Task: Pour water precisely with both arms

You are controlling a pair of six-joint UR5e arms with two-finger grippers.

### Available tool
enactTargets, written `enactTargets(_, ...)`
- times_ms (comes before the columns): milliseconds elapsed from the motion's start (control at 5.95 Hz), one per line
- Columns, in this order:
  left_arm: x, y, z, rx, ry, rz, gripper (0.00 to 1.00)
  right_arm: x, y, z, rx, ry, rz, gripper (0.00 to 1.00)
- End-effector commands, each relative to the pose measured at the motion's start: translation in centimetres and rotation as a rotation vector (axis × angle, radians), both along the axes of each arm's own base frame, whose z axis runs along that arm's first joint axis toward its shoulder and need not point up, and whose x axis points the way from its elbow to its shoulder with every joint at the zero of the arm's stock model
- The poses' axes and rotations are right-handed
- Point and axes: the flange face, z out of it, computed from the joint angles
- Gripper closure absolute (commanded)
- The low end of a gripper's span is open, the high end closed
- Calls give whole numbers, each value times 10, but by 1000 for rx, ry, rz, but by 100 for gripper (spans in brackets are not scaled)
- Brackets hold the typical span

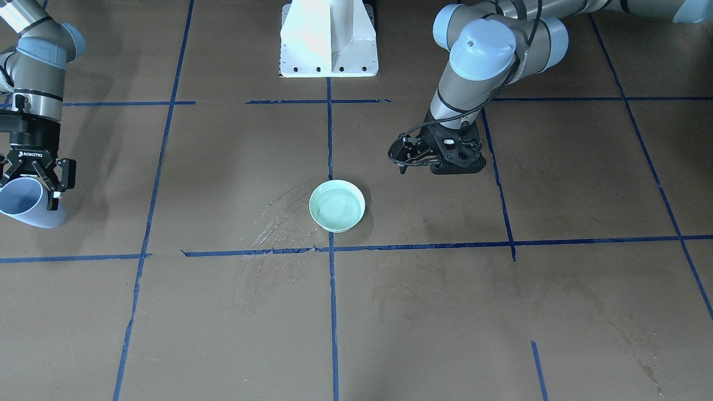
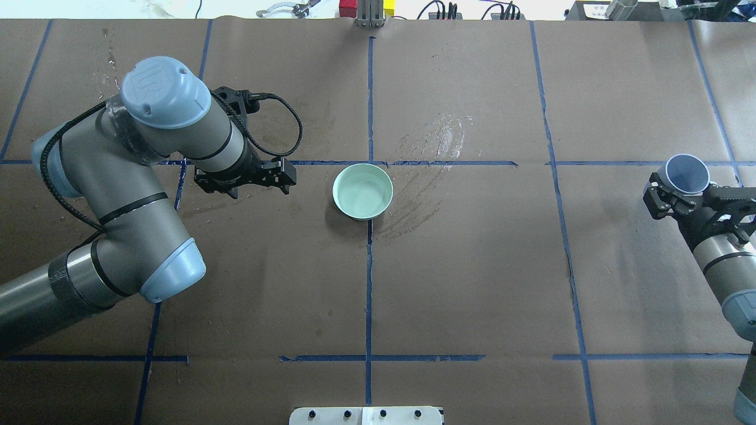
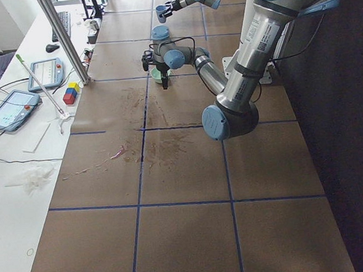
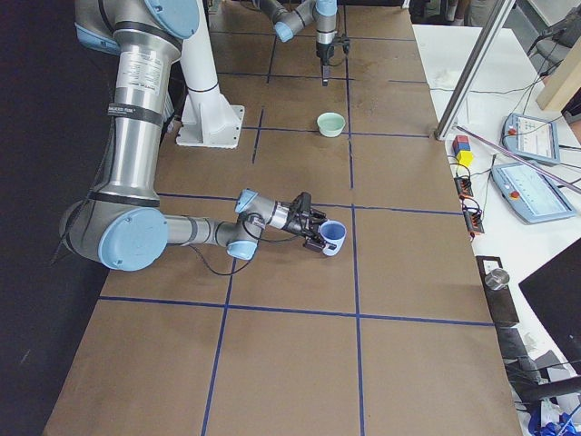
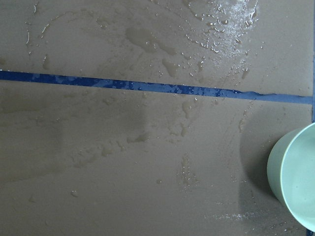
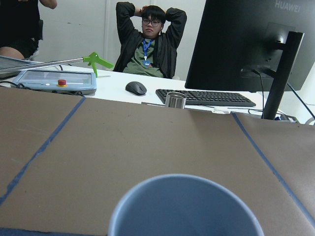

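A pale green bowl (image 1: pixel 334 227) stands at the table's middle and holds clear water (image 1: pixel 337 206), seen as a faint sheen. In the overhead view the bowl (image 2: pixel 335 192) is just right of my left gripper (image 2: pixel 245 180). My left gripper (image 1: pixel 437 161) points down, looks open and empty, and hovers beside the bowl, apart from it. The left wrist view shows the bowl's edge (image 5: pixel 293 182). My right gripper (image 1: pixel 30 181) is shut on a tilted light blue cup (image 1: pixel 28 206), far from the bowl. The cup (image 2: pixel 687 172) shows no water inside in the right wrist view (image 6: pixel 187 206).
Glistening wet streaks (image 1: pixel 278 223) mark the brown paper beside the bowl, with more drops under the left wrist (image 5: pixel 221 29). The white pedestal (image 1: pixel 328 42) stands at the robot's side. Blue tape lines (image 1: pixel 331 139) cross the table. A desk with a monitor (image 6: pixel 246 49) and a seated person lies beyond.
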Motion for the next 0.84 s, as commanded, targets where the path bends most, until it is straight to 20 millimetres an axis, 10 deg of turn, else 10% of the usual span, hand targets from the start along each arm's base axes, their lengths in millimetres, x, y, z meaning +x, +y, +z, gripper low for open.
enactTargets(0, -1, 0, -1, 1, 2, 0, 0, -4, -5, -35, 77, 137, -64, 93)
enactTargets(673, -7, 4, -11, 17, 19, -3, 0, -76, -43, -127, 214, 363, -150, 90)
